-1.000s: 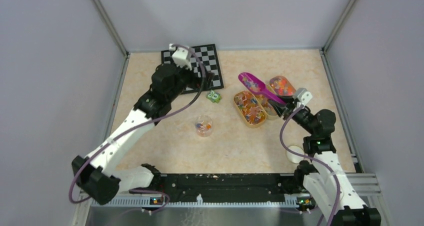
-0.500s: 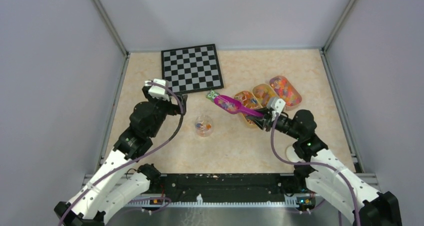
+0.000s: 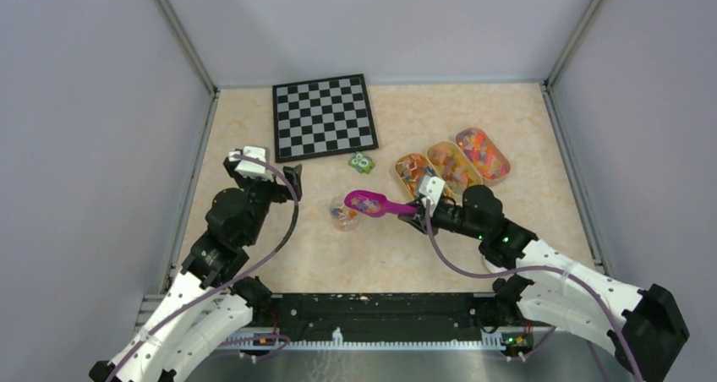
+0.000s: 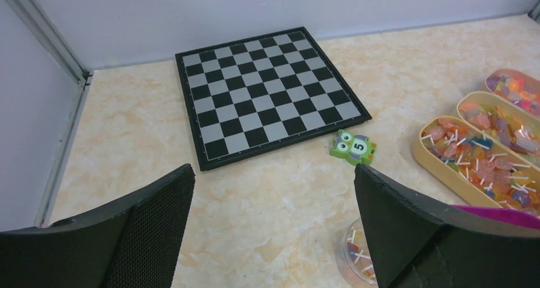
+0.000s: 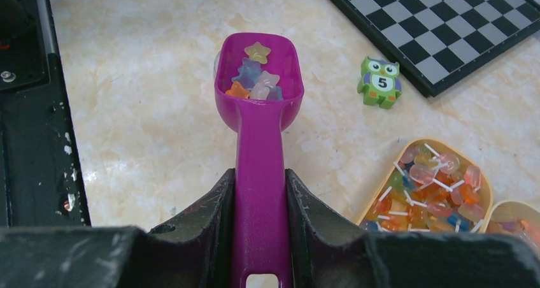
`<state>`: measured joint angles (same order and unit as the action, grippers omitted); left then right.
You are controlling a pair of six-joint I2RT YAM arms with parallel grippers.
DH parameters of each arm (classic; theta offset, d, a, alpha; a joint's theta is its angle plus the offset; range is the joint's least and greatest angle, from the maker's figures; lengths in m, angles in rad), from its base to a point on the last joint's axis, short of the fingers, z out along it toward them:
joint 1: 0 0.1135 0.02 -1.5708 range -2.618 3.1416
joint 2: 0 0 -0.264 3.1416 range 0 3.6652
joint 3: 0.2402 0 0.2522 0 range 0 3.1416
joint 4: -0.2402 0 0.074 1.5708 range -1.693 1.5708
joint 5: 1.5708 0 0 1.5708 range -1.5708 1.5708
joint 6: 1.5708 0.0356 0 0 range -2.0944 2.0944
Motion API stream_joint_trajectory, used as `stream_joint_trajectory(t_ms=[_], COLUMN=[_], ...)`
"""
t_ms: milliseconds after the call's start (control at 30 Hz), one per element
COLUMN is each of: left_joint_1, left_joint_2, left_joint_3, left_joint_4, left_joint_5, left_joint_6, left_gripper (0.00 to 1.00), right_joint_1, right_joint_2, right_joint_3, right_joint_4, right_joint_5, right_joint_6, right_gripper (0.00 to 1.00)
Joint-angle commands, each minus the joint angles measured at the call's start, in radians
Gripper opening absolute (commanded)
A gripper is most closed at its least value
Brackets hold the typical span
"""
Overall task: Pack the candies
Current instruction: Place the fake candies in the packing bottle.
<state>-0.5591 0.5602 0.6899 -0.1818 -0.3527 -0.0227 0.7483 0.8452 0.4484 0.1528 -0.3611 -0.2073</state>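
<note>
Since a second ago, the right arm has swung the magenta scoop away from the tan trays to the small clear cup. The left arm has drawn back from the chessboard.

- Right gripper: pinches the scoop's handle, one finger on each side.
- Left gripper: spread wide and holding nothing.
- Candies: a few lie in the scoop's bowl, which hangs over the cup's rim. More are in the cup and the trays.

They look light, glossy and loose, so you should expect them to slide. Don't pinch single pieces. Carry them in the scoop, gripped mid-handle, and keep it level until you tip it.
</note>
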Motion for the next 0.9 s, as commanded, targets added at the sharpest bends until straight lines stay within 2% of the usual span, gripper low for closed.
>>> stream_joint_trajectory(t_ms=[0, 233, 667, 867], left_joint_1=[-0.003, -0.004, -0.003, -0.003], left_joint_2=[-0.044, -0.055, -0.068, -0.068], left_joint_3=[-0.013, -0.018, -0.018, -0.017], left_joint_4=[0.059, 0.065, 0.060, 0.062], left_joint_5=[-0.052, -0.069, -0.076, -0.074], left_joint_6=[0.013, 0.013, 0.013, 0.013], left_gripper=[0.99, 0.99, 0.99, 0.99], right_joint_1=[0.045, 0.086, 0.140, 0.147], right_joint_2=[-0.005, 0.024, 0.141, 0.167], right_joint_3=[0.099, 0.162, 0.251, 0.318], right_joint_4=[-0.070, -0.182, -0.232, -0.306], right_joint_5=[0.069, 0.089, 0.161, 0.191], right_joint_6=[-0.023, -0.029, -0.031, -0.031], right_gripper=[0.00, 0.00, 0.00, 0.00])
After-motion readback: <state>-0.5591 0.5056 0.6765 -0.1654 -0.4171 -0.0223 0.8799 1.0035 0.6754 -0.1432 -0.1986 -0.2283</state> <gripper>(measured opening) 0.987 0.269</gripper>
